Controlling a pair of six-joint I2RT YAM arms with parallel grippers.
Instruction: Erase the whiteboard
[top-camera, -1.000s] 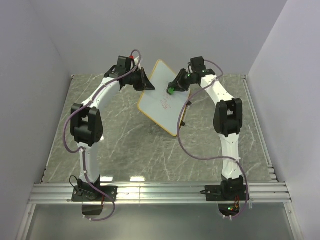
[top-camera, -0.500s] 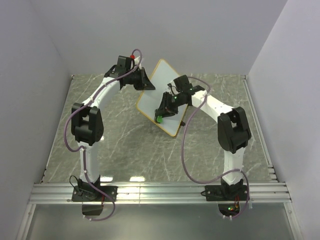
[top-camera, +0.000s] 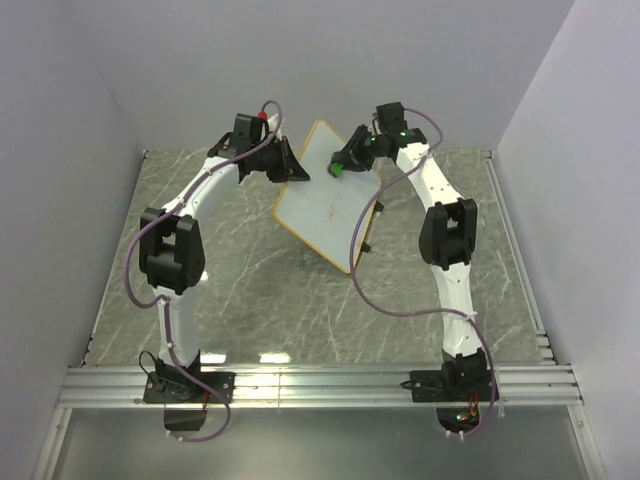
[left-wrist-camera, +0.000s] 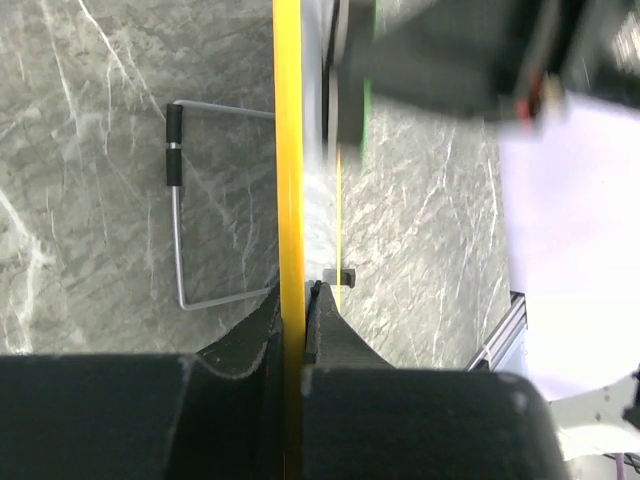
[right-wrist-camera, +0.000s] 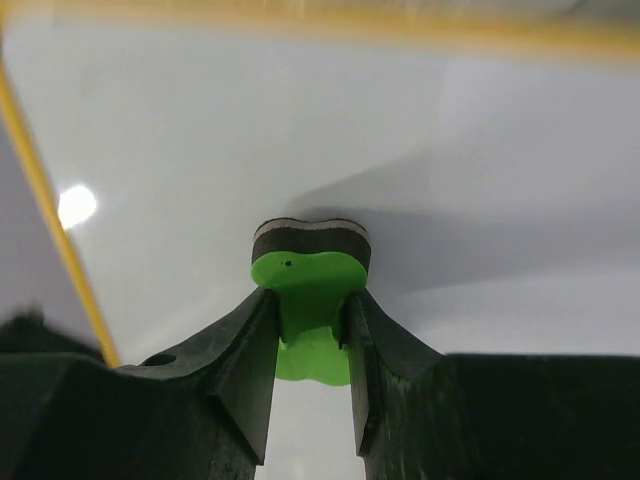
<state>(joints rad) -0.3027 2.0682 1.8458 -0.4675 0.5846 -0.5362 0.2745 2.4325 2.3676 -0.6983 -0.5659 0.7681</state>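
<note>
The large white rectangular whiteboard with a thin yellow-orange frame stands tilted up off the grey marbled tabletop, toward the far middle of the table and between the two arms. Faint red scribbles show near the centre of its face.

Left gripper: clamped on the board's left frame edge. In the left wrist view the jaws are pinched tight on the yellow frame strip, with no gap visible. A bent grey wire stand with a black sleeve projects from the board on one side.

Right gripper: closed on a small green eraser block with a dark felt face, positioned at the upper part of the board. In the right wrist view both fingers grip the green body of the eraser, and its felt face meets the white surface, close to the top frame edge.
</note>
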